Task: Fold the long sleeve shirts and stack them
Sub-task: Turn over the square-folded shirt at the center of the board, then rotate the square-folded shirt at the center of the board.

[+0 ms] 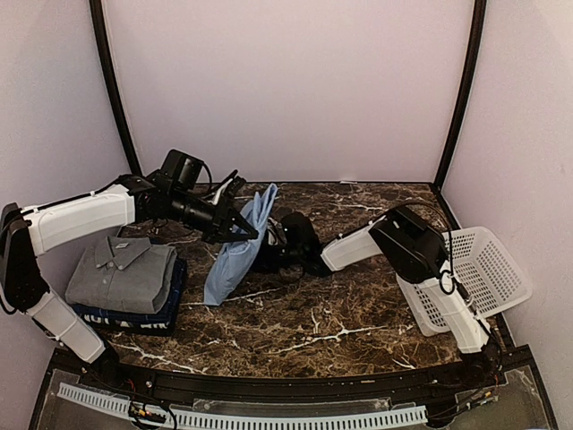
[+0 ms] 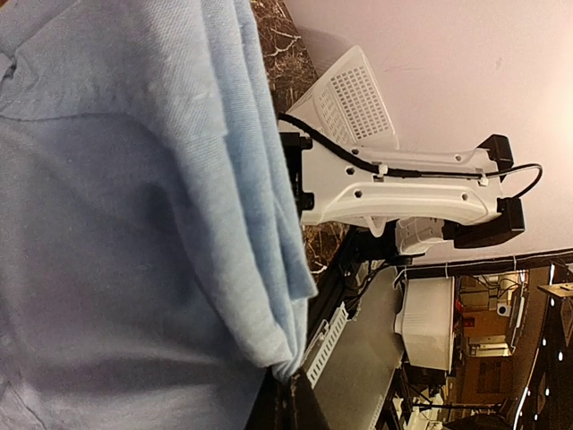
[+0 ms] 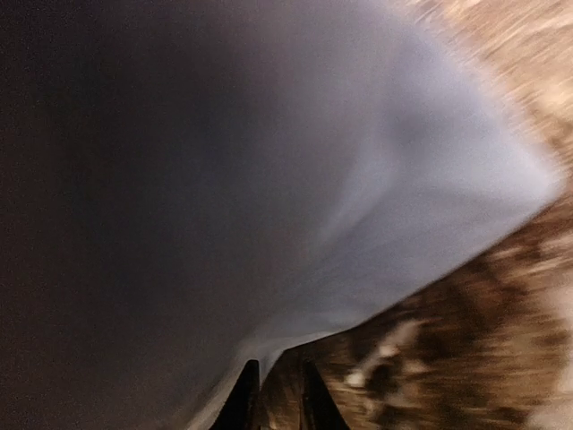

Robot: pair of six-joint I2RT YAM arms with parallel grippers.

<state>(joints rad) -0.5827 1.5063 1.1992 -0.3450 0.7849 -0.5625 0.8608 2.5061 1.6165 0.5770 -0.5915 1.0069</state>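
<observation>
**Operator:** Where is the light blue shirt (image 1: 231, 260)?

**Spotter:** Well to the left of your white basket (image 1: 488, 264), around the middle of the table (image 1: 313, 313). It stands bunched up on edge, with its lower end on the marbled top and one corner raised.

**Operator:** And my left gripper (image 1: 243, 231)?

**Spotter:** You have it on the side of the shirt farthest from the basket, pinched down on the cloth. Blue fabric fills most of your left wrist view.

**Operator:** The other arm?

**Spotter:** Your right gripper (image 1: 285, 240) is on the basket side of the shirt, right against it. Your right wrist view is blurred. Two dark fingertips (image 3: 243, 399) sit close together with cloth running down to them, but I cannot tell whether they grip it.

**Operator:** The other shirts?

**Spotter:** They are across the table from the basket, beyond the blue one. The grey shirt (image 1: 121, 273) lies folded, collar up, on top of the dark navy shirt (image 1: 134, 315), whose white lettering shows along its near edge.
</observation>
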